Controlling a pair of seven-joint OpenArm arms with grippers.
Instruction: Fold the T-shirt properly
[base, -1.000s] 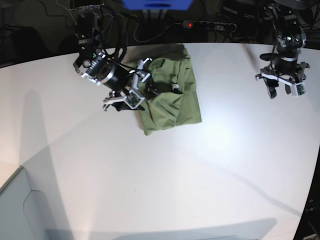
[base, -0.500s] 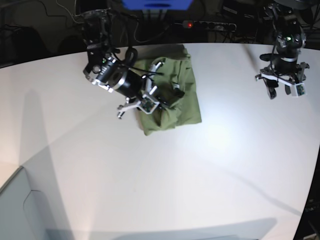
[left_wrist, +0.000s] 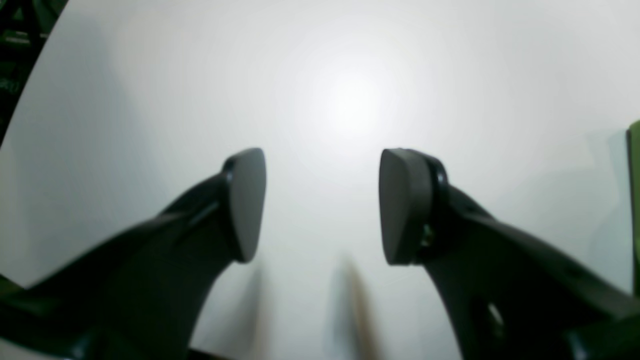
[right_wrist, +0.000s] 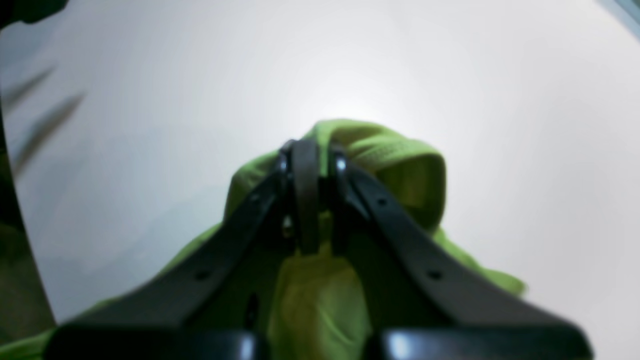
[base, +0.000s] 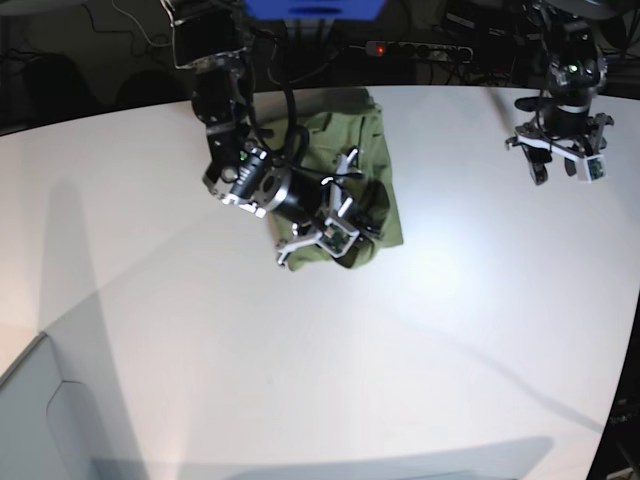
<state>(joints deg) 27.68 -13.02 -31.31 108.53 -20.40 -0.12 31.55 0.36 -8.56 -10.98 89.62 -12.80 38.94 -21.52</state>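
My right gripper (right_wrist: 312, 200) is clamped on a raised fold of the T-shirt (base: 375, 160). Shirt lies bunched at the table's (base: 300, 380) 12 o'clock side. My left gripper (left_wrist: 322, 205) hangs half open at 2 o'clock, holding nothing.

white table (base: 300, 380) | power strip (base: 420, 49) behind, red light lit

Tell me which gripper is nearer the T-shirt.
Right. The right gripper is shut on a bunched fold of the T-shirt, over its near edge. The left gripper hangs open above bare table, well off to the shirt's side, touching nothing.
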